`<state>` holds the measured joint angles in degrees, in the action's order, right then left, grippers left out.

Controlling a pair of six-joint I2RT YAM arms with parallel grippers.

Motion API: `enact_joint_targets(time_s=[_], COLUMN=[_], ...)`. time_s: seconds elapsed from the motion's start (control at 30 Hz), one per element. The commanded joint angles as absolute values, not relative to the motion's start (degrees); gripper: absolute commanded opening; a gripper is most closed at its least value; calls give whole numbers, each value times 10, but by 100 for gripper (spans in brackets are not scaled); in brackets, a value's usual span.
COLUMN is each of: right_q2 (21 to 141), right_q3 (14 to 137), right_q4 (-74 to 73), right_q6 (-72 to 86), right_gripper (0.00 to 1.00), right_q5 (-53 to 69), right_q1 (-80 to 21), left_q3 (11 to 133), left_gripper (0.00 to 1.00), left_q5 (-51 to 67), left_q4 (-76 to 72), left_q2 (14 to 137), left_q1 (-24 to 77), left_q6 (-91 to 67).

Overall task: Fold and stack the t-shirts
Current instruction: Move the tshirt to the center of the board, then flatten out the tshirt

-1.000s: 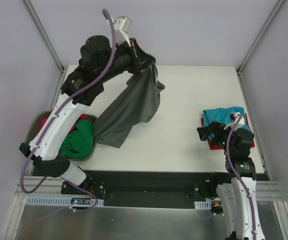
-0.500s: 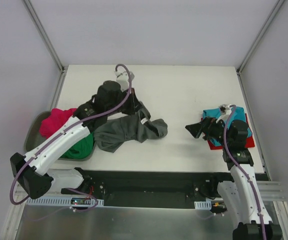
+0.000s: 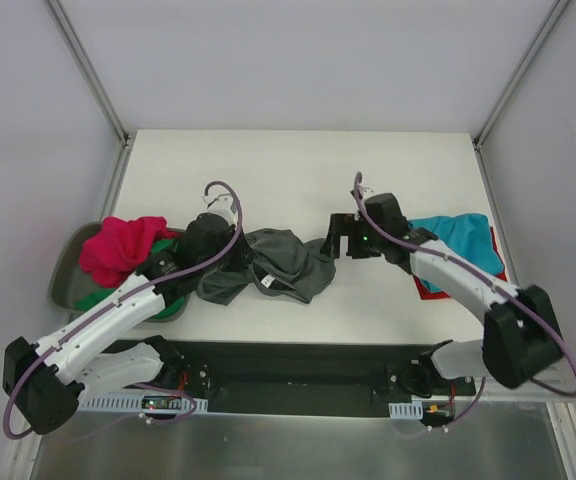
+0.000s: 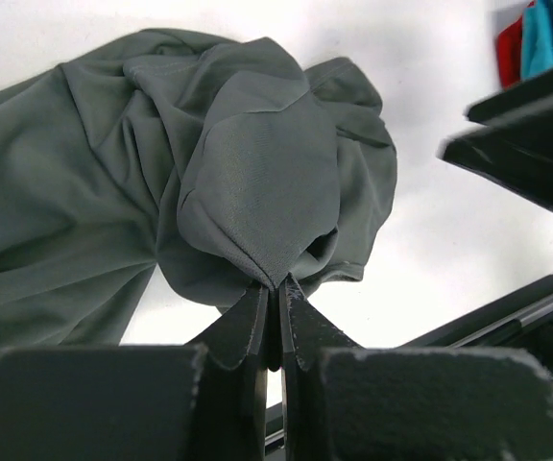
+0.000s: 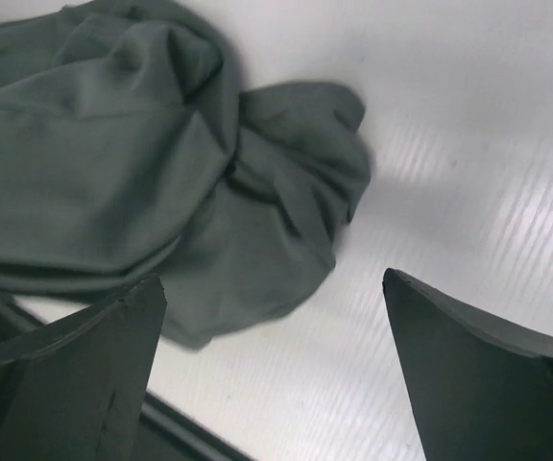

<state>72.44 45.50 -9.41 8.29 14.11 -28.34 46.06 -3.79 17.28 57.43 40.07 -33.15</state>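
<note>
Left wrist: grey t-shirt point(image 4: 257, 182) in gripper point(image 4: 275, 290)

table point(image 3: 388, 180): white, matte | walls point(image 3: 298, 60): plain pale grey | corner posts point(image 3: 88, 70): metal | light: soft, even

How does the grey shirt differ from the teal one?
The grey shirt lies crumpled in a heap in the middle of the table; the teal shirt lies flat at its right side, on a red shirt. The left gripper pinches a fold of the grey shirt; no gripper holds the teal shirt. Both are plain soft cloth.
</note>
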Motion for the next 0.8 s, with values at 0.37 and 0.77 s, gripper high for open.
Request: enact_joint_targets(time_s=[0.37, 0.77], right_q2=[936, 889], right_q3=[541, 551], right_q4=[-129, -95], right_q6=[210, 201], right_gripper=[82, 3], right_q5=[-26, -53], right_q1=[-387, -405], left_q3=[421, 463], left_gripper=[0, 0], left_q5=[-82, -145], left_q4=[147, 161], left_q2=[518, 493], left_q1=[401, 400], left_q6=[-360, -334])
